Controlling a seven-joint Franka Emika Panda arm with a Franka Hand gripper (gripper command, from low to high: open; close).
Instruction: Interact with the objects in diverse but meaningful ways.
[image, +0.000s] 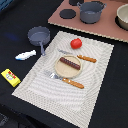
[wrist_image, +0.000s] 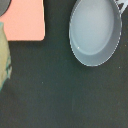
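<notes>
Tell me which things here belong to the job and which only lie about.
Job: red tomato, brown sausage, yellow packet, white fish piece, grey frying pan, grey pot.
Lying about: tan plate, fork, knife, placemat.

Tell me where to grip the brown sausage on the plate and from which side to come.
Grip the brown sausage at its middle, coming straight down from above with the fingers across its narrow width. It lies flat on the round tan plate, running diagonally, with the fork and knife flanking the plate, so a low sideways approach looks blocked.
</notes>
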